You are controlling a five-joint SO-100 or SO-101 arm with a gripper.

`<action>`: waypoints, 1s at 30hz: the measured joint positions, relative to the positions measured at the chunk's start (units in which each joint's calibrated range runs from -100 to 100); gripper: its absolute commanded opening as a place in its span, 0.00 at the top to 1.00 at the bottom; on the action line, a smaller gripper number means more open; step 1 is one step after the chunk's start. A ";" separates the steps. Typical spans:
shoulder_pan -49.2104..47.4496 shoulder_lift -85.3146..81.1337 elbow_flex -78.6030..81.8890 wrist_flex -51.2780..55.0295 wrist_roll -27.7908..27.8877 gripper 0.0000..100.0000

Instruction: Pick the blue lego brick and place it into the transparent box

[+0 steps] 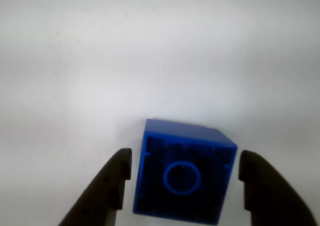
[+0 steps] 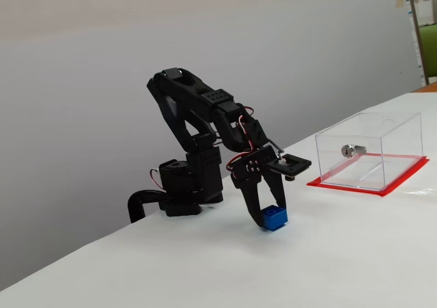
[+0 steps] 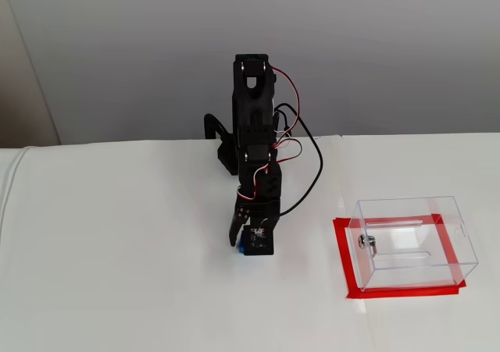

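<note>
Straddling: the gripper (image 1: 182,178) is reaching down over the blue lego brick (image 1: 182,173), one dark finger (image 1: 107,191) on the left and one on the right in the wrist view.
Gripper state: the jaws are standing wide, a sliver of white table (image 1: 150,50) showing between each fingertip and the brick's sides; nothing is being held.
Brick place: it is sitting on the table directly under the gripper (image 2: 268,212), well left of the transparent box (image 2: 369,151) in a fixed view.
Brick orientation: it is looking nearly square, so no long axis is standing out; in the wrist view it is lying slightly rotated, its upper right corner dipping lower than the left, with a round ring showing at the middle of the face toward the camera.
Box: it is standing on a red base mat (image 3: 344,266) at the right, a silver lock (image 3: 367,243) on its left wall in a fixed view.
Cut off: the fingers' lower parts are running out of the wrist view's bottom edge.
Hidden: in a fixed view the arm is covering most of the brick (image 3: 244,247), leaving only a blue edge.
Hard to make out: the wrist view is blurring the brick's dark inner face.
</note>
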 measured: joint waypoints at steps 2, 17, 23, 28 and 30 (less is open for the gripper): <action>0.00 0.00 0.00 0.00 0.00 0.83; 0.00 0.00 0.00 0.00 0.29 0.93; 0.00 0.00 -1.15 0.09 0.05 0.93; 0.00 -3.64 -4.68 0.43 0.68 0.93; 0.00 -6.00 -5.30 0.43 0.68 0.93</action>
